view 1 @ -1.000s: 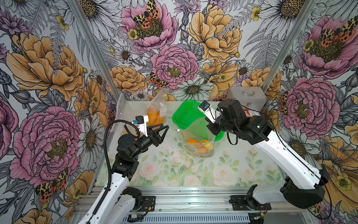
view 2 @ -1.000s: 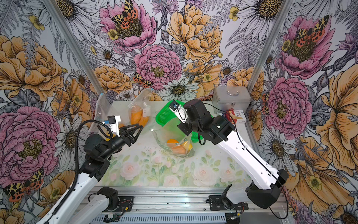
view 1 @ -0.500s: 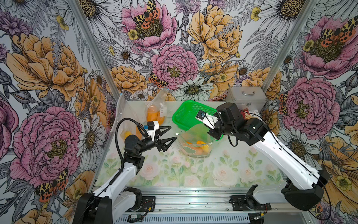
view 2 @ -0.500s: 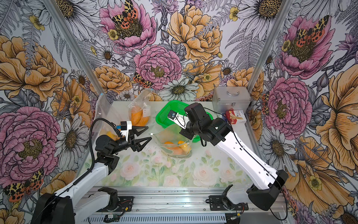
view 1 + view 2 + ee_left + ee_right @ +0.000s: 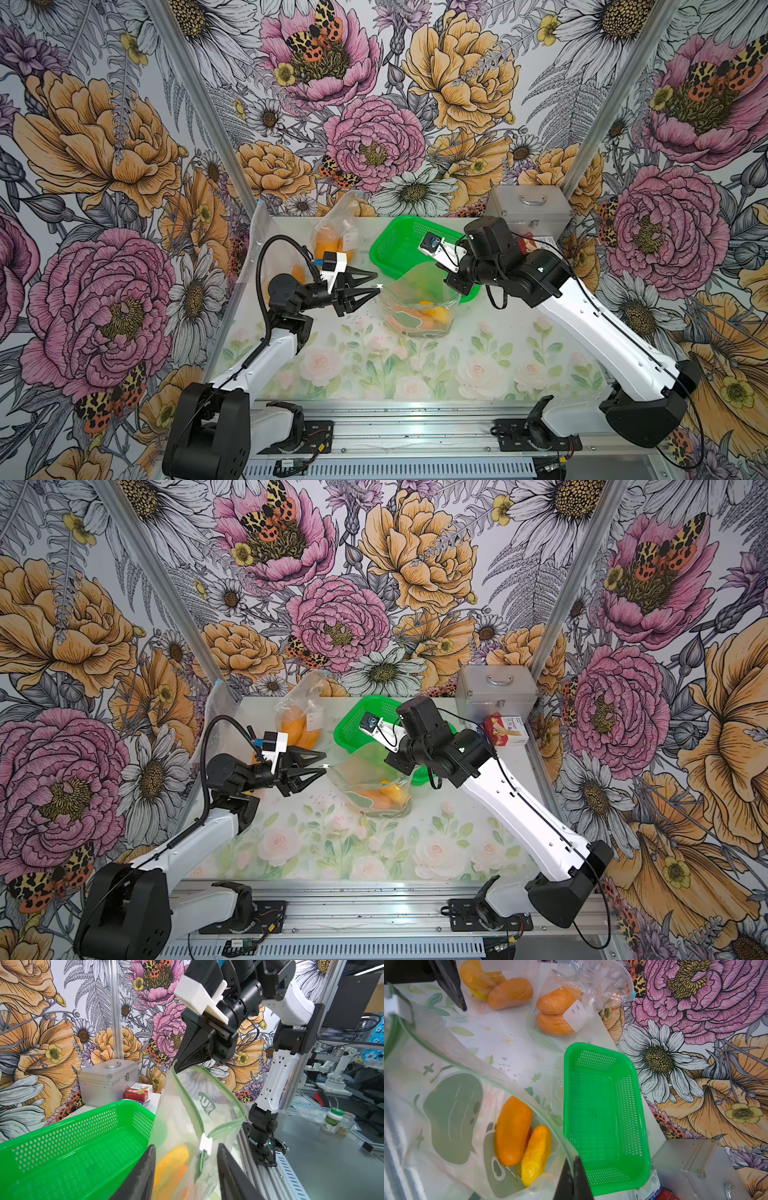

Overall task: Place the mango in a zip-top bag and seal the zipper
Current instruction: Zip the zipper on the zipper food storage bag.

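Observation:
A clear zip-top bag (image 5: 419, 299) (image 5: 365, 779) with a green zipper rim stands open on the table. Inside lie an orange mango (image 5: 510, 1130) and a yellow mango (image 5: 536, 1151), also seen through the bag wall in the left wrist view (image 5: 172, 1159). My right gripper (image 5: 572, 1160) (image 5: 178, 1065) is shut on the far end of the zipper rim and holds it up. My left gripper (image 5: 376, 282) (image 5: 324, 762) (image 5: 186, 1146) is open at the bag's near end. The white zipper slider (image 5: 205, 1144) sits between its fingers, touching neither.
An empty green basket (image 5: 399, 249) (image 5: 604, 1115) stands right behind the bag. Two other clear bags with mangoes (image 5: 560, 1012) (image 5: 500, 987) lie at the back left. A silver case (image 5: 494, 692) and a red-and-white box (image 5: 505, 729) sit at the back right.
My left gripper has moved right, up to the bag's near end, its jaws widening and then narrowing. The right gripper has lowered and shifted the bag's rim slightly left.

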Motion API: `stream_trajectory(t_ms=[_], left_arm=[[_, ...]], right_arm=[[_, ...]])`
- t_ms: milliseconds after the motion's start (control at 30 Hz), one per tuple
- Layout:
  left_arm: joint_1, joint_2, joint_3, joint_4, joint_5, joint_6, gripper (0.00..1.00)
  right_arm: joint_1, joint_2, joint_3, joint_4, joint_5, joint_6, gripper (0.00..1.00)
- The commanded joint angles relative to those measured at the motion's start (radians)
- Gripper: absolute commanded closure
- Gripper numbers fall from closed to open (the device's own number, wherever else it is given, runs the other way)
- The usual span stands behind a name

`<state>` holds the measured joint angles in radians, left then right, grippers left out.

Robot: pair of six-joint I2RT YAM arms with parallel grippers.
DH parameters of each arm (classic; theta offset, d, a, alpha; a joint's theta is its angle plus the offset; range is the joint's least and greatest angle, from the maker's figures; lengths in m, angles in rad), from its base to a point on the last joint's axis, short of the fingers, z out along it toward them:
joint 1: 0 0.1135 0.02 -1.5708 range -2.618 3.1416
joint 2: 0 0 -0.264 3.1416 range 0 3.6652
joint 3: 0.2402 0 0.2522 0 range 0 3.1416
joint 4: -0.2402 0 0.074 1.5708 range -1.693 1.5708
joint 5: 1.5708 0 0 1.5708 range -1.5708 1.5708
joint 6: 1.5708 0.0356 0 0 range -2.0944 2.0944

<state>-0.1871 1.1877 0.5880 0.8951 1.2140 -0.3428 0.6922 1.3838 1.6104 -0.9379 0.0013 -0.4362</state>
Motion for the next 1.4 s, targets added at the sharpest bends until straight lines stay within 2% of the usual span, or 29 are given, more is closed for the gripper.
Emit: stream_trajectory(t_ms=[0, 100, 200, 400, 467, 633, 767, 833, 967, 1133, 1233, 1367], left_arm=[[0.023, -0.001, -0.007, 0.008, 0.035, 0.012, 0.38], [0.045, -0.015, -0.031, -0.005, 0.029, 0.028, 0.39], [0.051, -0.021, -0.031, -0.038, 0.008, 0.054, 0.45], [0.031, 0.001, -0.014, -0.044, 0.002, 0.056, 0.50], [0.017, 0.014, -0.007, -0.045, 0.001, 0.060, 0.55], [0.002, 0.046, 0.008, -0.048, -0.014, 0.063, 0.69], [-0.003, 0.049, 0.014, -0.052, -0.040, 0.066, 0.99], [-0.003, 0.038, 0.016, -0.054, -0.060, 0.068, 1.00], [-0.003, -0.010, 0.036, -0.127, -0.116, 0.095, 1.00], [-0.030, -0.084, 0.080, -0.367, -0.189, 0.230, 1.00], [-0.054, -0.110, 0.095, -0.460, -0.216, 0.300, 1.00], [-0.070, -0.105, 0.105, -0.475, -0.223, 0.315, 1.00]], right_arm=[[-0.012, 0.006, 0.010, 0.028, -0.030, 0.002, 1.00], [-0.017, 0.008, 0.012, 0.028, -0.040, 0.006, 1.00], [-0.019, 0.010, 0.014, 0.028, -0.045, 0.007, 1.00], [-0.019, 0.019, 0.018, 0.028, -0.050, 0.013, 1.00], [-0.019, 0.023, 0.019, 0.028, -0.052, 0.013, 1.00], [-0.020, 0.019, 0.019, 0.028, -0.055, 0.017, 1.00], [-0.020, 0.005, 0.013, 0.028, -0.051, 0.019, 1.00], [-0.020, -0.005, 0.014, 0.027, -0.054, 0.024, 0.99], [-0.020, -0.043, 0.036, 0.028, -0.152, 0.026, 0.71], [-0.009, -0.052, 0.112, 0.040, -0.316, 0.027, 0.55], [0.015, -0.012, 0.167, 0.053, -0.373, 0.010, 0.52], [0.046, 0.088, 0.262, 0.054, -0.444, -0.011, 0.54]])
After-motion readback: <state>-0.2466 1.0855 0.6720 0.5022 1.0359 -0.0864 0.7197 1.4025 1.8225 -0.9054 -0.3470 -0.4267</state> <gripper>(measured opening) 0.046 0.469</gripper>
